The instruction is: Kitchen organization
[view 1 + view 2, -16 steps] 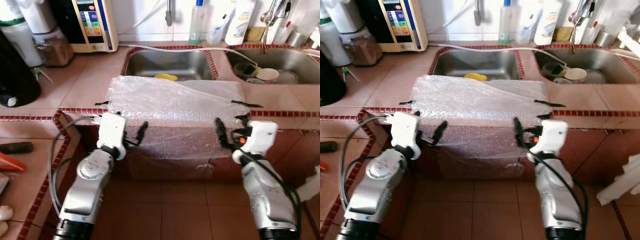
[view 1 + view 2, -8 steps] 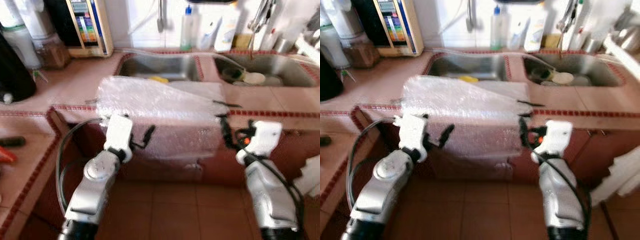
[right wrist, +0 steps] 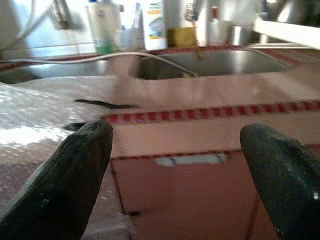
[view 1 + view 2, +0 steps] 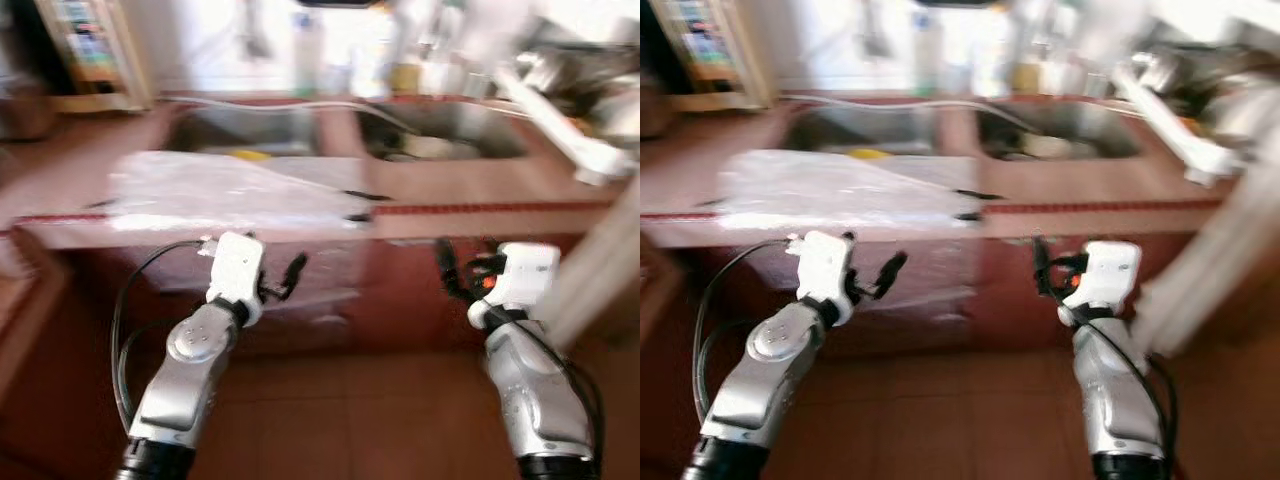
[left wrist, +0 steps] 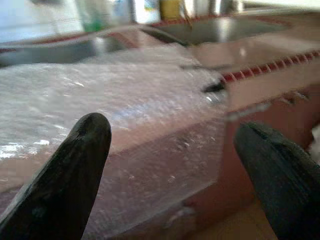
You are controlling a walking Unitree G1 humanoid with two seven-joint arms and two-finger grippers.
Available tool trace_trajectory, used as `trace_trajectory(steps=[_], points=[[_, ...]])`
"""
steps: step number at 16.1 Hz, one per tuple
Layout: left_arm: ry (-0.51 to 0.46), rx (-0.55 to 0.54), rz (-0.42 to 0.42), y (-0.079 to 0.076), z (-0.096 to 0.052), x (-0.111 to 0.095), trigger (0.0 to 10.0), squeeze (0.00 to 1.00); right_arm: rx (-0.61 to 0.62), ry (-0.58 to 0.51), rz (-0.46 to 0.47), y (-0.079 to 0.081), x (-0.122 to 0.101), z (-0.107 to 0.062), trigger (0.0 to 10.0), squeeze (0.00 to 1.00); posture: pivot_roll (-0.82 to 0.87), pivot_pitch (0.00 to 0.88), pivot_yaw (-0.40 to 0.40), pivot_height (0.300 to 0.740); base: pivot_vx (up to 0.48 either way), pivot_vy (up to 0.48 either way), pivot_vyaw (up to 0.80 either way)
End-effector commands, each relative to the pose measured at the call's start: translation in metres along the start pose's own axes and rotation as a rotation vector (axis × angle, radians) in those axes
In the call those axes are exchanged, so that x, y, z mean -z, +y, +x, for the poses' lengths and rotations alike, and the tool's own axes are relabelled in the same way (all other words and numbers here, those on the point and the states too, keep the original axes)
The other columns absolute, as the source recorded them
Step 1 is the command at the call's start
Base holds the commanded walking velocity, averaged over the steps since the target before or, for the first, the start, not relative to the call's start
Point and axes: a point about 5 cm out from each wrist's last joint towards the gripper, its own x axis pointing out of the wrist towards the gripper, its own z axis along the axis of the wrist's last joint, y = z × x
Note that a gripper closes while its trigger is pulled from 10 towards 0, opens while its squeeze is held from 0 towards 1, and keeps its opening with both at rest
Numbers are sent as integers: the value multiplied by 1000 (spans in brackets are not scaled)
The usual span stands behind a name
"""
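Both hands wide apart, empty, before the table.
Bubble wrap sheet [image 4: 230, 190] looks light, limp, slippery; pinch its hanging edge.

Left hand [image 4: 283, 281] and right hand [image 4: 452, 278] hover just above table [image 4: 480, 215] height.

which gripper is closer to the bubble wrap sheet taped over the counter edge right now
Left. The left gripper hangs open just in front of the bubble wrap sheet where it drapes down the counter front. The right gripper, also open, is off past the sheet's right edge.

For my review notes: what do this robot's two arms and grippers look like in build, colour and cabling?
Both arms are silver metal with rounded joints, each ending in a white wrist block. The left gripper and right gripper have two long black tapered fingers. Black cables loop beside each forearm, and an orange-red spot marks the right wrist block.
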Motion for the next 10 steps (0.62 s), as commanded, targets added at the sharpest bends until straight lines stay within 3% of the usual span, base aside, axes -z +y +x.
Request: trace_trajectory(steps=[1,10], points=[[-4,10,-3,-2,1,-2,10000,0,5,-13,-7,-3,-4,-1,10000,176,-71,26,37,740,0,0,-669],[4,-24,-52,4,4,-2,10000,0,11,-6,-5,-4,-2,-3,10000,176,-78,34,42,740,0,0,-718]])
